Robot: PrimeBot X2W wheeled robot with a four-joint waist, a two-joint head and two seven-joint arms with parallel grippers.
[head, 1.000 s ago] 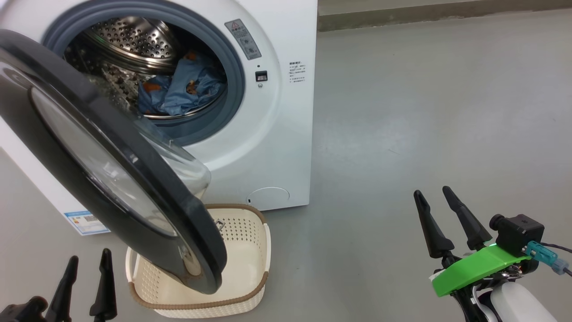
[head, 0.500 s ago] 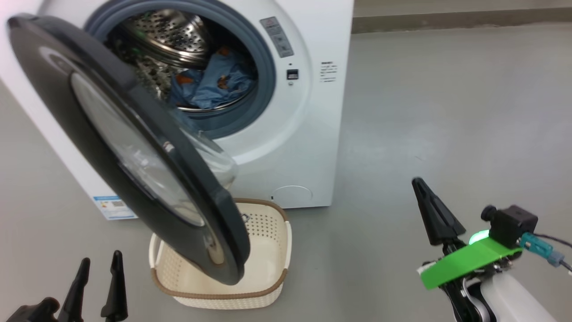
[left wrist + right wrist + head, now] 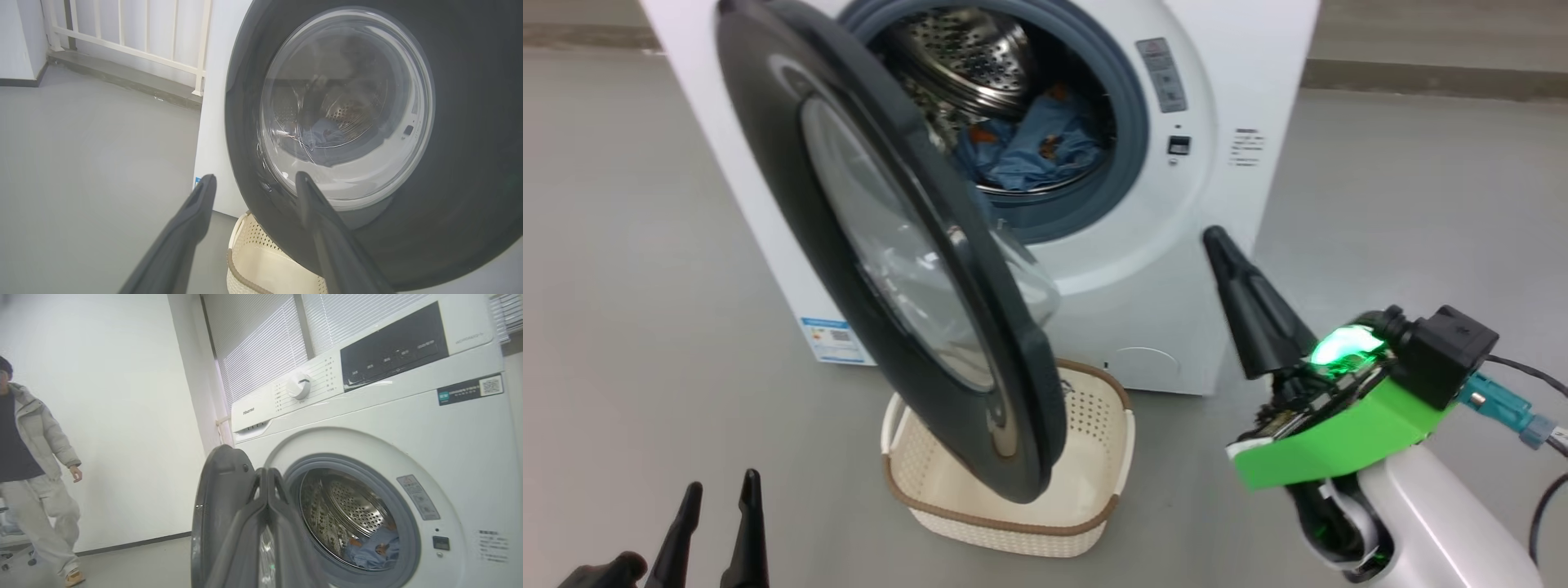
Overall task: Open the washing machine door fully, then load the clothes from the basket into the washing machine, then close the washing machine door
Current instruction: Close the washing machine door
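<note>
The white washing machine stands with its black-rimmed door swung out, hanging over the cream basket. The part of the basket that shows holds nothing. Light blue clothes lie inside the steel drum. My right gripper is shut on nothing, its tip raised before the machine's lower right front. In the right wrist view its shut fingers point at the door seen edge-on, with the clothes beyond. My left gripper is open at the lower left. From the left wrist, that gripper faces the door's glass.
A person in a pale jacket walks at the left of the right wrist view. A white railing runs behind the machine's left side. Grey floor spreads to the left and right of the machine. A cable trails from my right wrist.
My right gripper has shut and risen towards the machine's front. The head camera has turned, so the machine, door and basket sit further right in the picture. The left gripper stays open.
</note>
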